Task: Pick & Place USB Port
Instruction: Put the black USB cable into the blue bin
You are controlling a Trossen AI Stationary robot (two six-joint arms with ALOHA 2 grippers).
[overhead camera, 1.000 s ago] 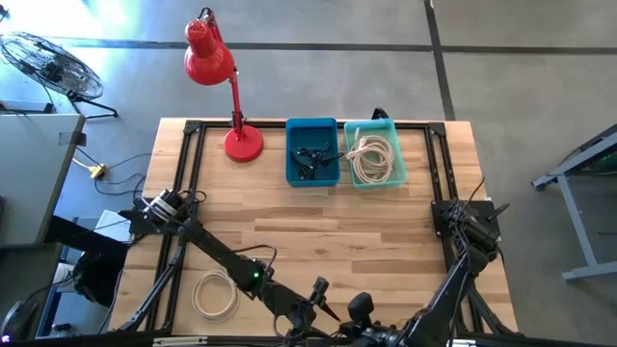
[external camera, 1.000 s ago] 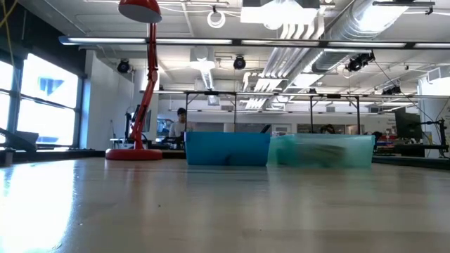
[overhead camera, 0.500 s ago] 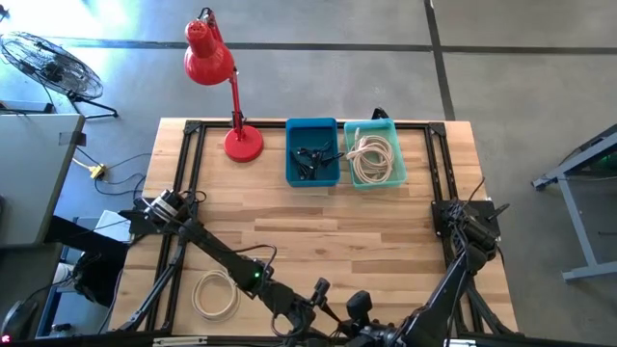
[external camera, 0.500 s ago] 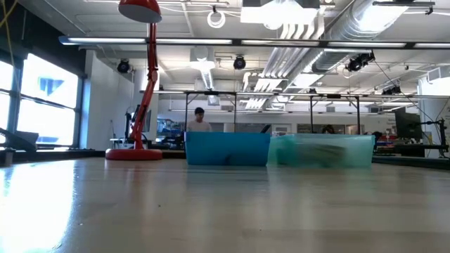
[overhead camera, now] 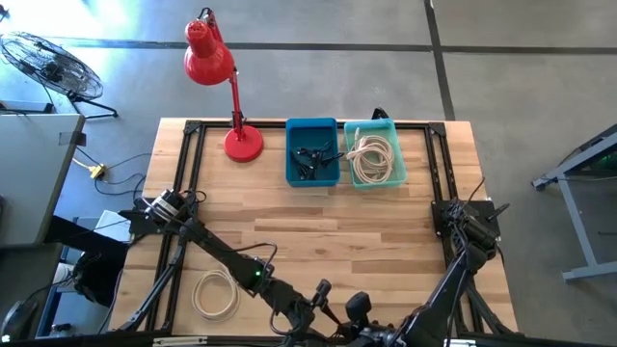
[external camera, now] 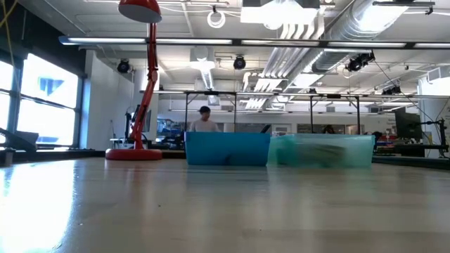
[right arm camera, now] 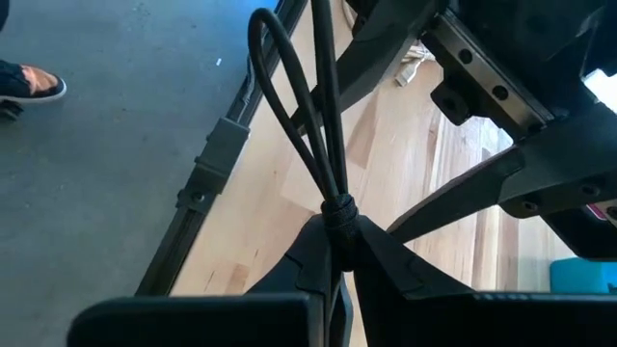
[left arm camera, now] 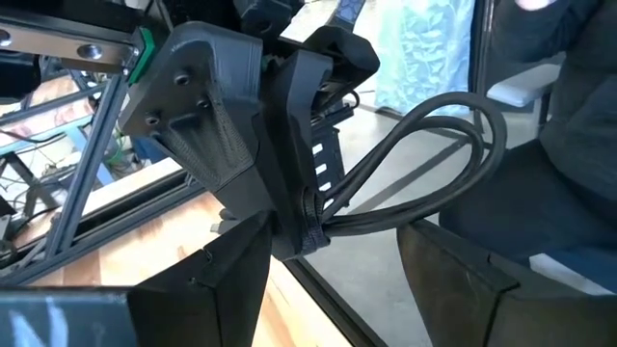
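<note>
Both grippers sit at the high view's bottom edge, the left gripper (overhead camera: 321, 294) barely inside and the right gripper (overhead camera: 359, 306) partly cut off. The dark pieces in the blue bin (overhead camera: 312, 152) are too small to identify. The low view shows neither arm.

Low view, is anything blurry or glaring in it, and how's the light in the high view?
Low view: the near table is soft and out of focus, with window glare along its left side; the blue bin and teal bin look hazy. High view: even light, sharp, with the lamp casting hardly any shadow.
</note>
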